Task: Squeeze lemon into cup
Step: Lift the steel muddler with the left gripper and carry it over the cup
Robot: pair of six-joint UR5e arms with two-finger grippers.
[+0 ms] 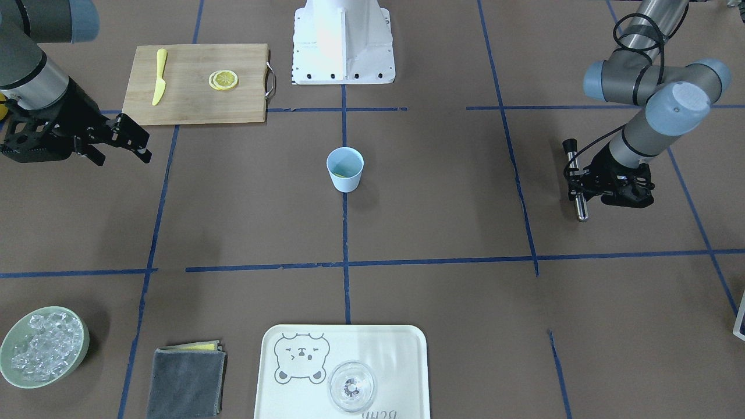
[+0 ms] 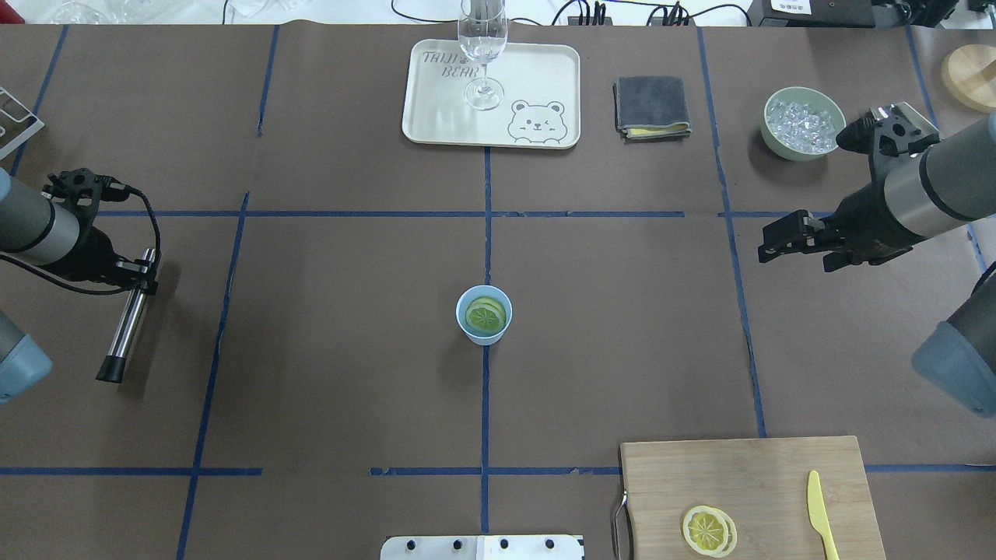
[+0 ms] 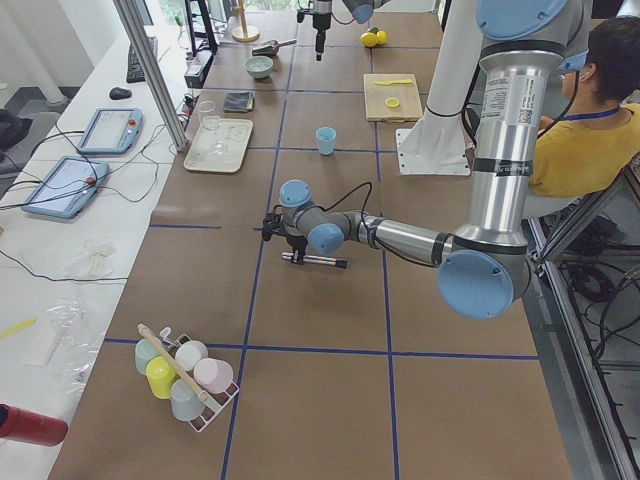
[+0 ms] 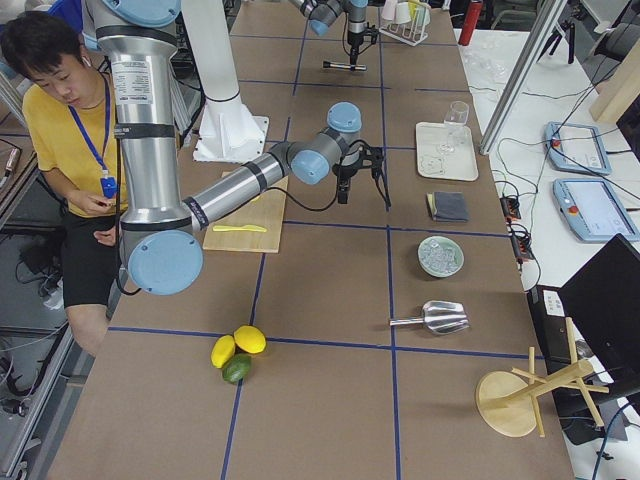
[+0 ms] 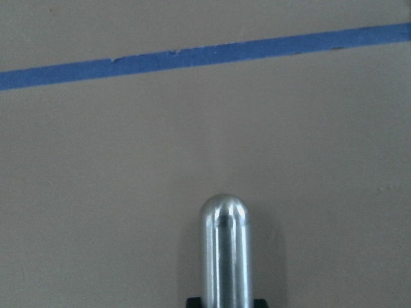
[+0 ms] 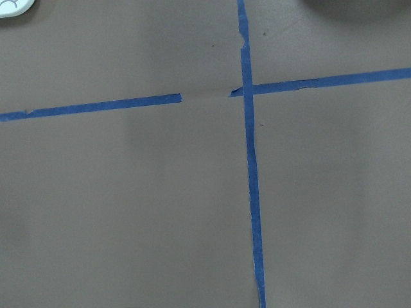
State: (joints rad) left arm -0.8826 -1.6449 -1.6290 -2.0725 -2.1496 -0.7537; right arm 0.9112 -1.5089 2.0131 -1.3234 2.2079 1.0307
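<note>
The light-blue cup (image 2: 483,314) (image 1: 345,169) stands upright at the table's middle, and a lemon (image 2: 485,316) slice lies inside it. Two more overlapping lemon slices (image 2: 709,530) (image 1: 223,80) rest on the wooden cutting board (image 2: 778,482). My left gripper (image 2: 140,270) (image 1: 575,174) is far off to the cup's side, shut on a metal rod (image 2: 124,327) (image 5: 225,256) that hangs low over the table. My right gripper (image 2: 770,239) (image 1: 135,141) hovers on the cup's other side, open and empty.
A yellow plastic knife (image 2: 819,513) lies on the board. At the far edge are a cream tray (image 2: 436,117) with a clear glass (image 2: 482,47), a folded grey cloth (image 2: 652,106) and a green bowl of ice (image 2: 801,122). The robot's base (image 1: 343,41) stands behind the cup.
</note>
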